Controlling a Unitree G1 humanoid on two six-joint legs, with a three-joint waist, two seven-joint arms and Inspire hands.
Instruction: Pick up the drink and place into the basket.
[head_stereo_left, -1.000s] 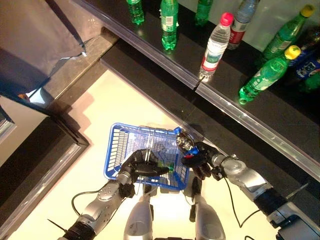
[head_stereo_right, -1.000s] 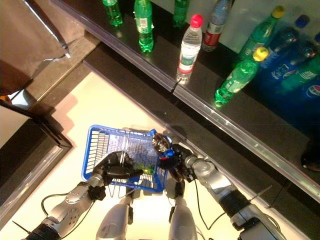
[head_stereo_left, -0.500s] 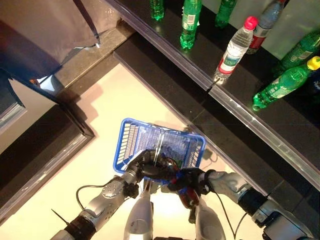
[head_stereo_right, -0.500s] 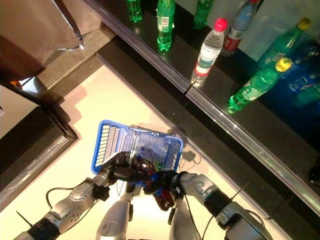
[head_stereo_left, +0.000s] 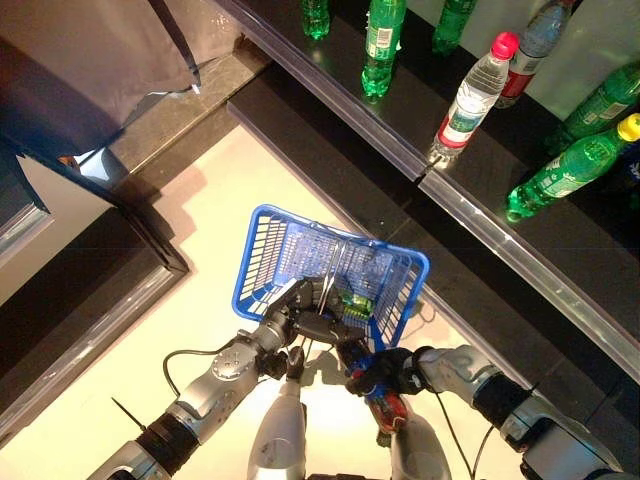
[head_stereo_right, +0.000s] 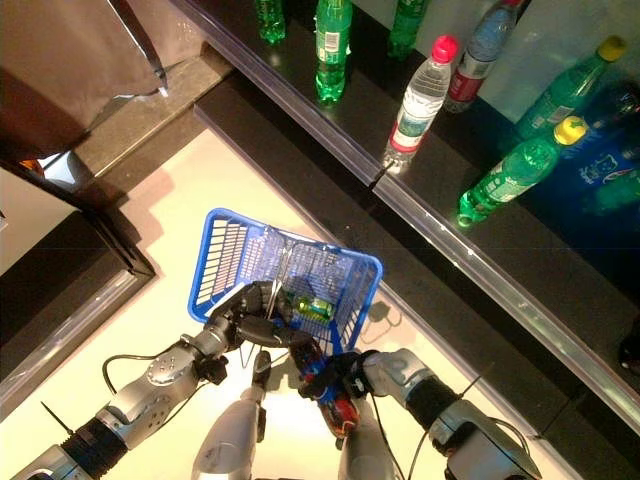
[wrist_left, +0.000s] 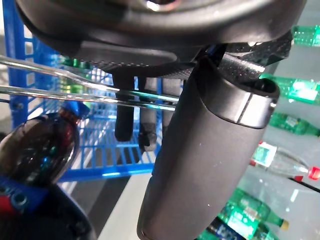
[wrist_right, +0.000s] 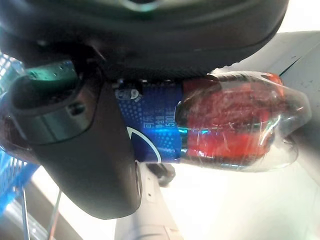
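Observation:
A blue wire basket (head_stereo_left: 262, 252) hangs over the pale floor, and my left hand (head_stereo_left: 305, 325) is shut on its metal handles (wrist_left: 75, 85) at the near rim. A green bottle (head_stereo_left: 356, 303) lies inside the basket. Just outside the near right corner, my right hand (head_stereo_left: 392, 371) is shut on a dark cola bottle (head_stereo_left: 381, 399) with a blue label. The bottle (wrist_right: 230, 125) lies across the palm, with the thumb (wrist_right: 95, 155) curled over it. In the left wrist view the cola bottle (wrist_left: 35, 155) shows beside the basket (wrist_left: 100, 155).
A dark shelf with a metal front rail (head_stereo_left: 440, 195) runs across the far right. It carries several green bottles (head_stereo_left: 380, 40) and a clear water bottle with a pink cap (head_stereo_left: 472, 95). A dark ledge (head_stereo_left: 120, 230) borders the floor on the left.
My right hand with the cola bottle has gone from the basket's right rim down to below its near corner. The basket has tipped up and shifted right. The view itself has shifted.

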